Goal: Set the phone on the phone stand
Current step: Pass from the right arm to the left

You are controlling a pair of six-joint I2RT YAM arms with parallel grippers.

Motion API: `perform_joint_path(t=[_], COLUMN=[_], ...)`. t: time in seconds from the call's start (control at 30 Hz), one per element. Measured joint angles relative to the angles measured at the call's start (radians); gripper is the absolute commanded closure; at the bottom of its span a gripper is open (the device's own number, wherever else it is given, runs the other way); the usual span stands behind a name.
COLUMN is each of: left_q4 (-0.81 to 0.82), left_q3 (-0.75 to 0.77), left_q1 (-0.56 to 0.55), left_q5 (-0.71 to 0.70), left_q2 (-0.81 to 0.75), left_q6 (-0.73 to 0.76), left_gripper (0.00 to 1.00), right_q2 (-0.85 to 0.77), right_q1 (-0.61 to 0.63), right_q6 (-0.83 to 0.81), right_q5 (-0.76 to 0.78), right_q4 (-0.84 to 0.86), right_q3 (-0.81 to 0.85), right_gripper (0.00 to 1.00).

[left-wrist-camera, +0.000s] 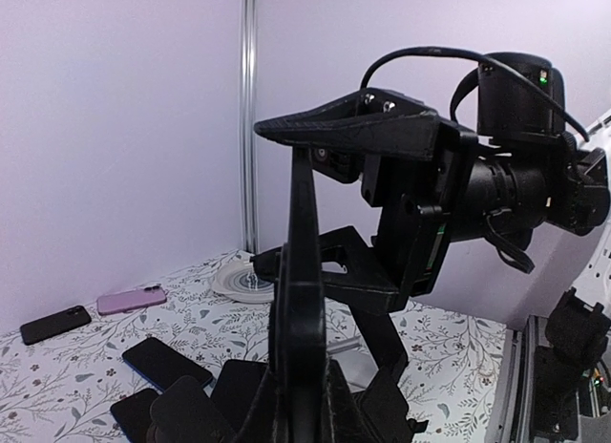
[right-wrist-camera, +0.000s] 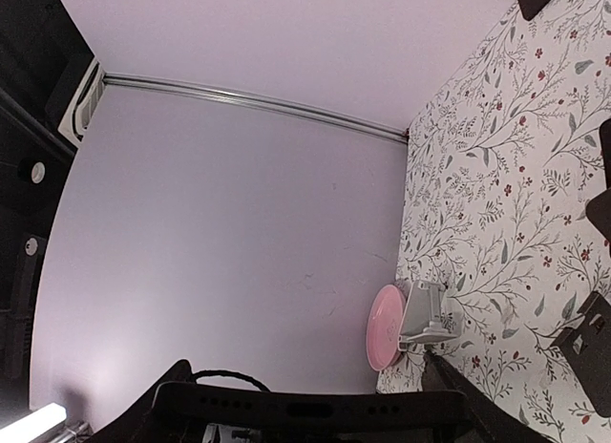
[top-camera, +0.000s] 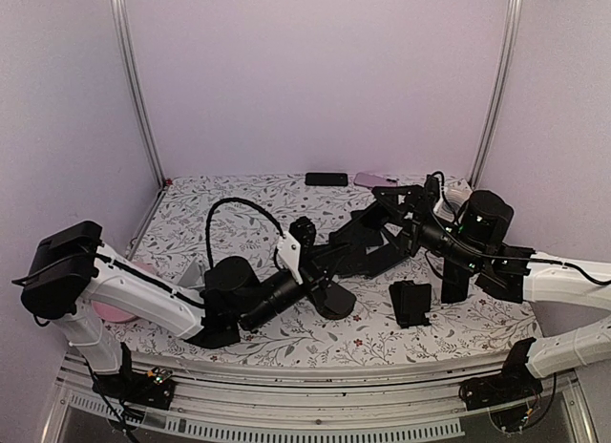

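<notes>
One phone (left-wrist-camera: 301, 271) held edge-on in the air, left gripper (left-wrist-camera: 298, 410) clamped on it, right gripper (left-wrist-camera: 286, 200) gripping across its width, one stand (top-camera: 410, 303) well apart, two spares at the far edge, black phone (top-camera: 326, 179), purple phone (top-camera: 375, 179), several dark phones (left-wrist-camera: 167, 362) cut off, count unclear

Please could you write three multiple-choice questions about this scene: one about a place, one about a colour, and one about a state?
1. Where does the lilac phone lie?
A) at the near edge of the table
B) at its far edge, beside a black phone
C) in its middle

2. What colour is the round disc at the table's left edge?
A) green
B) yellow
C) pink

3. The left gripper is:
A) shut
B) wide open
C) out of view

Answers:
1 B, the top view shows both phones side by side at the far edge.
2 C, the right wrist view shows it pink.
3 A, its fingers pinch the held phone, which is seen edge-on.
</notes>
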Motion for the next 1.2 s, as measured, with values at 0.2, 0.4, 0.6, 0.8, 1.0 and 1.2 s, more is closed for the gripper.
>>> perform_joint_path(t=[0.2, 0.4, 0.6, 0.8, 1.0, 1.2], left_q4=[-0.010, -0.023, -0.030, -0.057, -0.119, -0.223], left_q3=[0.000, 0.000, 0.000, 0.000, 0.000, 0.000], left_q1=[0.000, 0.000, 0.000, 0.003, 0.014, 0.046], left_q5=[-0.014, -0.032, -0.034, -0.029, -0.011, 0.037], left_q2=[0.000, 0.000, -0.003, -0.014, -0.052, -0.109], left_q6=[-0.008, -0.021, -0.030, -0.045, -0.090, -0.183], left_gripper=[1.00, 1.00, 1.00, 1.00, 1.00, 1.00], right_q2=[0.020, 0.042, 0.045, 0.045, 0.046, 0.046], right_q1=[-0.003, -0.008, -0.009, -0.009, -0.006, -0.002], right_q6=[0.005, 0.014, 0.016, 0.020, -0.015, -0.114], right_q5=[-0.006, -0.013, -0.013, -0.013, -0.042, -0.054], right_q4=[0.019, 0.039, 0.041, 0.041, 0.050, 0.032], right_q3=[-0.001, -0.001, -0.001, -0.003, -0.003, -0.003], right_gripper=[0.67, 0.62, 0.60, 0.31, 0.01, 0.01])
